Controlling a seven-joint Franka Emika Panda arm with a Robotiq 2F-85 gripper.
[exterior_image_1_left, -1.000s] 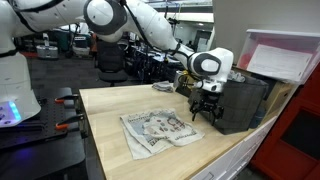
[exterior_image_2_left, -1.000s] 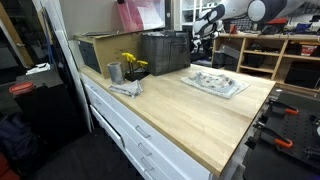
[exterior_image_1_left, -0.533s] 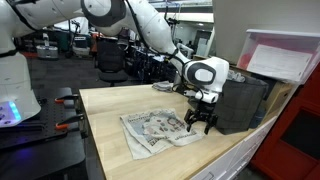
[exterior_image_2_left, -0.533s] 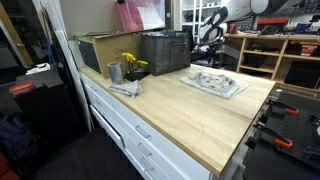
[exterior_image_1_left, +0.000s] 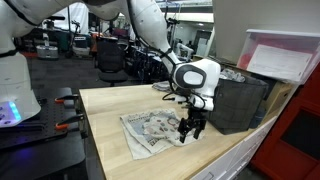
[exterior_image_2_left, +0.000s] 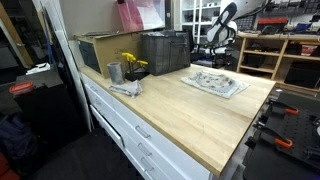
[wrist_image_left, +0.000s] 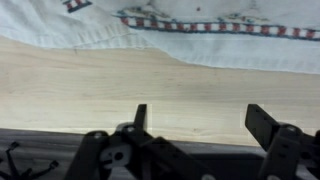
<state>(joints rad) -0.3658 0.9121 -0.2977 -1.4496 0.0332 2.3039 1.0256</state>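
Note:
A printed white cloth (exterior_image_1_left: 155, 129) lies flat on the wooden table (exterior_image_1_left: 110, 115); it also shows as a pale patterned cloth (exterior_image_2_left: 215, 82) in an exterior view and along the top as a cloth (wrist_image_left: 170, 30) in the wrist view. My gripper (exterior_image_1_left: 191, 130) hangs just above the cloth's edge nearest the dark crate (exterior_image_1_left: 238, 102). It is open and holds nothing. In the wrist view the gripper (wrist_image_left: 200, 118) has bare wood between its two fingers (wrist_image_left: 262, 122), and the cloth's hem lies just ahead.
A dark mesh crate (exterior_image_2_left: 165, 52) stands at the table's end, with a pink-and-white box (exterior_image_1_left: 282, 55) above it. A metal cup, some yellow-and-black tools (exterior_image_2_left: 130, 66) and a grey rag (exterior_image_2_left: 124, 88) sit at the far end. Shelves (exterior_image_2_left: 285, 55) are behind.
My gripper has moved away from the crate and come down toward the cloth's edge. Its jaws stayed open.

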